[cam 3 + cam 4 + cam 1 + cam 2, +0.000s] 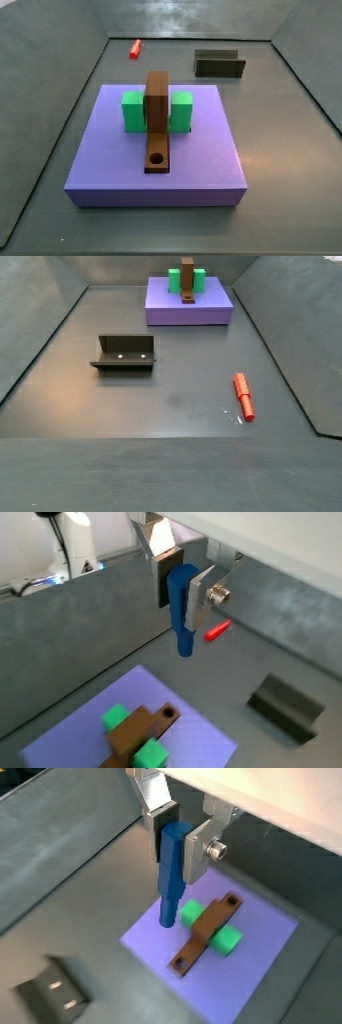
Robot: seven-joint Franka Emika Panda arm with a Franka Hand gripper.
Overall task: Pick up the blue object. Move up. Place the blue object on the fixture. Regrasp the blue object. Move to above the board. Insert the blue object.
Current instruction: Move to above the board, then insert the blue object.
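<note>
Gripper (181,584) clamps the blue object (182,610) upright, raised high above the board (261,933). Brown bar (158,122) and green block (135,111) sit on board; red peg (245,396) and fixture (124,353) lie apart from it.

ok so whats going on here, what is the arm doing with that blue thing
The gripper is shut on the blue object, holding it upright, high over the floor; neither side view shows the gripper. In both wrist views the board, with its green block and brown bar, lies below. The bar's round hole is empty, so nothing is inserted yet. The fixture stands empty, and a red peg lies on the floor.
</note>
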